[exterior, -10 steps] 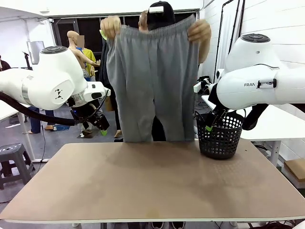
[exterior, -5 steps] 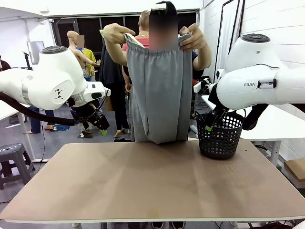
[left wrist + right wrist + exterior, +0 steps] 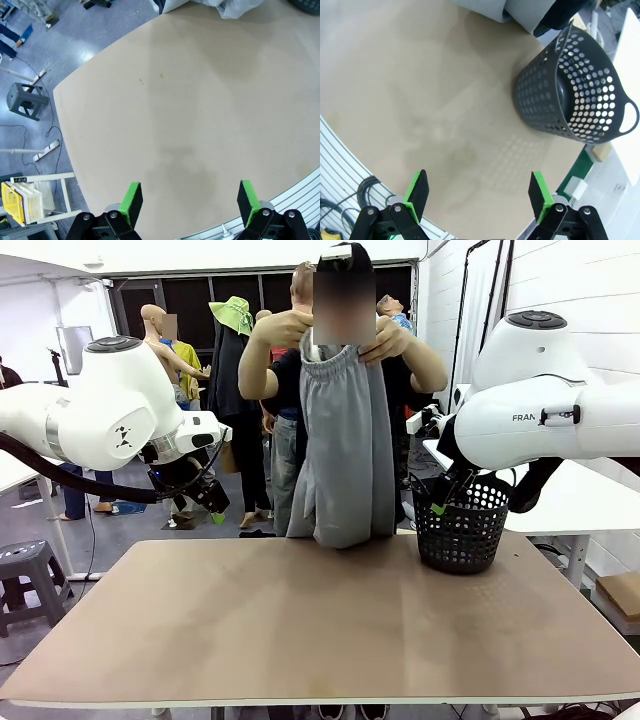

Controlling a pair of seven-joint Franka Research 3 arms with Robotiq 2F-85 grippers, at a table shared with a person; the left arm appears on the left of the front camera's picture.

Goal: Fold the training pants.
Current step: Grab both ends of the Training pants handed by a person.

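Note:
A person at the far side holds up the light grey training pants (image 3: 345, 440) by the waistband with both hands, the two legs brought together lengthwise. Their hems hang just above the table's far edge. The hems also show at the top of the left wrist view as training pants (image 3: 235, 7) and of the right wrist view as training pants (image 3: 507, 10). My left gripper (image 3: 208, 502) hovers open above the table's left part, nothing between its fingers (image 3: 131, 197). My right gripper (image 3: 440, 496) hangs open beside the basket, its fingers (image 3: 538, 192) empty.
A black mesh basket (image 3: 462, 525) stands at the table's far right, seen as a basket (image 3: 575, 90) from the right wrist. The tan table (image 3: 320, 630) stretches wide in front. A grey stool (image 3: 27, 100) and a yellow crate (image 3: 20, 202) sit on the floor to the left.
The person has brought both hands together, so the spread-out pants are now doubled lengthwise and hang narrower. Neither arm has moved.

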